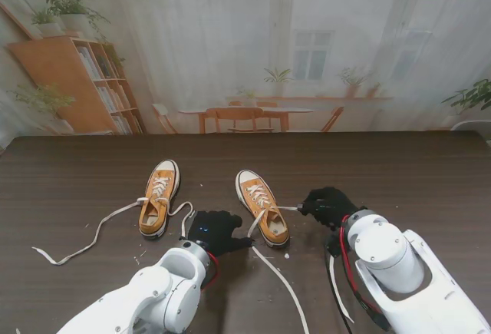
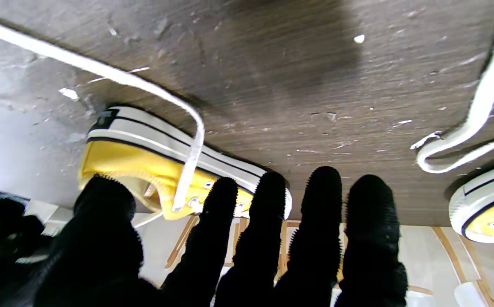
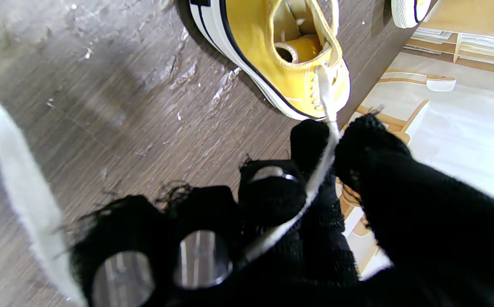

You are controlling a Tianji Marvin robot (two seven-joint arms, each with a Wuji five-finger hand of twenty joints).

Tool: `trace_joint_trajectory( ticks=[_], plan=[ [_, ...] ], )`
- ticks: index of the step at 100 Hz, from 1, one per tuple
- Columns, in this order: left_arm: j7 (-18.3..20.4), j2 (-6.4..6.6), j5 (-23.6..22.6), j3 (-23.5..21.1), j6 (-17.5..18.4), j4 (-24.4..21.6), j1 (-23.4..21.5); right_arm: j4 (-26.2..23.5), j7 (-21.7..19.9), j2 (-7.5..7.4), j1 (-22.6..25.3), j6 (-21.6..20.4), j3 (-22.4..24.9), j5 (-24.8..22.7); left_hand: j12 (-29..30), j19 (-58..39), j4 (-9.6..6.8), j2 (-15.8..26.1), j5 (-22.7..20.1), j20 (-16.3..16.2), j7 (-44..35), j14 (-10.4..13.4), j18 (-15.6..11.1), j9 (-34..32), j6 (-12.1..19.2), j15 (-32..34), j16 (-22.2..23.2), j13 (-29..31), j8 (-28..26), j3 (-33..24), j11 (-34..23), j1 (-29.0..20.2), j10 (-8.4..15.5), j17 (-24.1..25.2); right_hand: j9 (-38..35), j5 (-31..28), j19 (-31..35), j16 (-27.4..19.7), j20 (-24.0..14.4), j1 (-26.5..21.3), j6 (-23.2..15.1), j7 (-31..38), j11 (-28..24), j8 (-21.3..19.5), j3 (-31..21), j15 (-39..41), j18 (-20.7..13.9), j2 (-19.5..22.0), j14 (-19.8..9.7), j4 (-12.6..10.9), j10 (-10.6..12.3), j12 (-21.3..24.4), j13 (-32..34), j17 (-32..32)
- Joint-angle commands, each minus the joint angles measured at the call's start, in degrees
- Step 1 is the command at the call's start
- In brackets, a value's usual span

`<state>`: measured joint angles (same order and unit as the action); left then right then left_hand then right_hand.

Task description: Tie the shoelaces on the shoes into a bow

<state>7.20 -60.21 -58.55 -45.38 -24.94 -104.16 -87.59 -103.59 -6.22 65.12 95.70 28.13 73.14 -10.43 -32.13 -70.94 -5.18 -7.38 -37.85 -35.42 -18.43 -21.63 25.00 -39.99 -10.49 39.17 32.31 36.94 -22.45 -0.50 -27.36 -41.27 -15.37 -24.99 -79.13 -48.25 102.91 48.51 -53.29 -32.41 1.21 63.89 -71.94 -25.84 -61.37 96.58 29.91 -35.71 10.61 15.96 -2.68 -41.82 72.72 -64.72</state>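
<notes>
The right hand [image 3: 315, 200] pinches the right sneaker's [image 1: 263, 206] lace [image 3: 326, 128] between thumb and forefinger; the left hand [image 2: 247, 247], fingers spread, holds nothing; a hard tug could drag the light shoe across the surface [image 1: 430, 173].

A dark brown wood-grain table [image 1: 69, 173] fills the lower half of the view from the stand. Two yellow canvas shoes with white soles rest on it, toes pointing toward 12 o'clock. The left shoe [image 1: 159, 197] sits at about 10 o'clock from the table's middle; the right shoe [image 1: 262, 206] sits near the middle. Both are unlaced at the top. A white lace [image 1: 84, 243] trails from the left shoe toward 8 o'clock. Another white lace [image 1: 284, 288] runs from the right shoe toward 6 o'clock. Small pale specks [image 1: 138, 257] dot the wood near the shoes.
</notes>
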Motion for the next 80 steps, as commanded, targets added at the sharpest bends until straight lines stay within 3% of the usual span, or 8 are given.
trace_joint_trajectory(
  ticks=[1,38,67,80],
  plan=[
    [1.16,-0.63,-0.78,0.43,-0.37,0.86,0.93,-0.37,-0.91,-0.35,0.26,0.11,-0.05,-0.66,-1.49,-1.96,-1.21,-1.23,0.38,-0.87,-1.94,0.27,-0.47,0.13,-3.76,1.08,1.49,0.15,-1.67,-1.77,-1.09,-0.94,-0.81,-0.86,-0.46,-0.17,11.43,0.4,-0.87,1.08,-1.49,-0.32,-0.87,0.93,1.36,4.13,-0.25,0.36,-1.18,0.32,0.1,-1.02,1.97,-2.14],
    [-3.11,-2.14,3.23,8.77,-4.57,9.85,9.34,0.01,-1.65,-0.55,0.38,0.23,-0.47,-0.65,-2.85,-4.17,-2.29,-3.41,5.68,-1.14,-16.16,1.5,-1.74,0.5,-2.1,3.39,2.37,0.68,-8.01,-4.41,-4.18,-1.64,0.42,-1.93,-0.2,0.2,11.1,0.28,-0.93,0.6,-1.27,-0.36,-0.7,0.84,1.44,3.94,-0.16,0.82,-1.16,0.28,0.12,-1.33,1.98,-2.14],
    [-9.97,-4.17,5.58,12.18,-4.22,16.24,12.53,-0.2,-2.17,-0.68,0.71,0.45,-0.15,-0.5,-4.42,-8.96,-2.53,-7.17,4.86,-1.46,-24.98,3.29,-3.88,-3.4,-0.05,8.3,3.56,5.09,-10.44,-8.1,-8.67,-2.64,1.9,-6.86,-0.24,0.35,11.0,0.23,-0.98,0.14,-1.09,-0.31,-0.76,0.87,1.52,3.88,-0.15,1.19,-1.19,0.22,0.12,-1.45,1.98,-2.15],
    [-11.13,-4.72,6.68,13.21,-3.66,17.67,13.35,-0.37,-2.21,-0.65,0.78,0.61,-0.06,-0.07,-4.63,-10.56,-2.14,-10.25,4.45,-0.51,-28.31,3.71,-4.42,-4.89,1.34,9.66,3.47,6.55,-9.5,-13.57,-9.79,-3.24,2.5,-8.38,-0.19,0.33,10.96,0.21,-0.99,-0.13,-0.99,-0.25,-0.77,0.91,1.56,3.86,-0.15,1.32,-1.21,0.18,0.19,-1.49,1.99,-2.15]
  ],
)
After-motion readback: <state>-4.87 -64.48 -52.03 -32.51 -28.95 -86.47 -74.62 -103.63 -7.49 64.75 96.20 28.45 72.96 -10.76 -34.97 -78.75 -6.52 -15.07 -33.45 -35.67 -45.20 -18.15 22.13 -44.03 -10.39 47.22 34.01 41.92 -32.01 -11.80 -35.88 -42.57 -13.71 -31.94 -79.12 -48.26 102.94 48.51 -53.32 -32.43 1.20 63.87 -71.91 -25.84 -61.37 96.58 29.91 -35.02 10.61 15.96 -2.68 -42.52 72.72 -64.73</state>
